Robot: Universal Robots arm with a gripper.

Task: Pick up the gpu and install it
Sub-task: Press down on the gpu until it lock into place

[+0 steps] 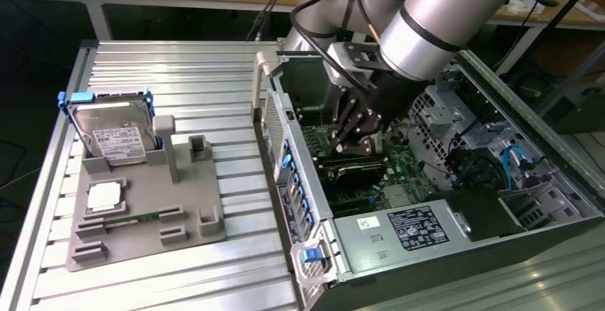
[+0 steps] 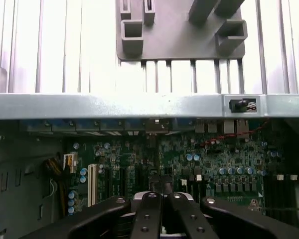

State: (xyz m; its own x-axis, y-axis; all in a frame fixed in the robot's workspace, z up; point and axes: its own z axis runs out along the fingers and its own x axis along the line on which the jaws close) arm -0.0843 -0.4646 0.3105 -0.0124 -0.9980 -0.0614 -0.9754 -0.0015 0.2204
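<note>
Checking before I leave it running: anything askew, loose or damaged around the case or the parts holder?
Nothing stands out. The gripper is down inside the open computer case, over the motherboard. The hard drive stands upright in the grey holder.

No text legible: print on the drive label (image 1: 120, 143) and power-supply labels (image 1: 417, 227) too small to read.

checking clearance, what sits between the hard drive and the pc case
In the exterior view, the gray holder's upright posts and a bare strip of slatted table lie between the hard drive and the computer case.
</note>
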